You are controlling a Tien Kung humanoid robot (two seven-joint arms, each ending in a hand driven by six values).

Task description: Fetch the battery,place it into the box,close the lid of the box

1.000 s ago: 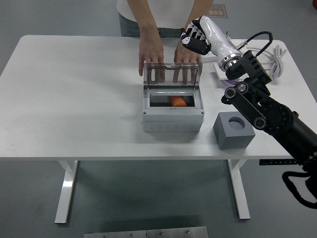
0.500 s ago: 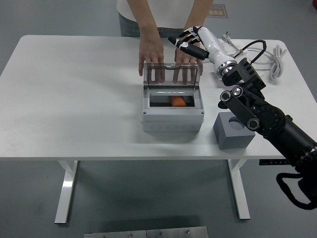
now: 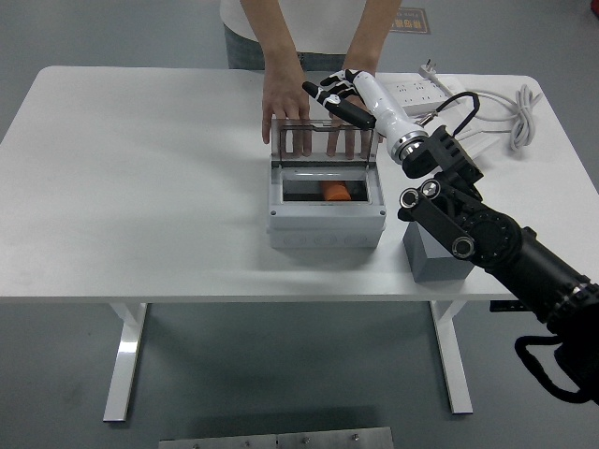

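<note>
A grey box (image 3: 327, 223) stands mid-table with its clear lid (image 3: 323, 143) raised upright at the back. An orange battery (image 3: 337, 194) lies inside it. My right hand (image 3: 329, 94), white with black fingers, hovers open just above and behind the lid's right top edge, fingers stretched left. A person at the far side rests both hands (image 3: 283, 96) flat on the table behind the lid. My left arm is out of view.
A grey block with a round hole (image 3: 436, 253) sits right of the box, partly covered by my right forearm. A white power strip (image 3: 415, 90) and coiled white cable (image 3: 510, 117) lie at the back right.
My right hand has swung left and down from over the power strip to just above the lid's right top edge. The person's hands, the box and the battery have stayed put.
</note>
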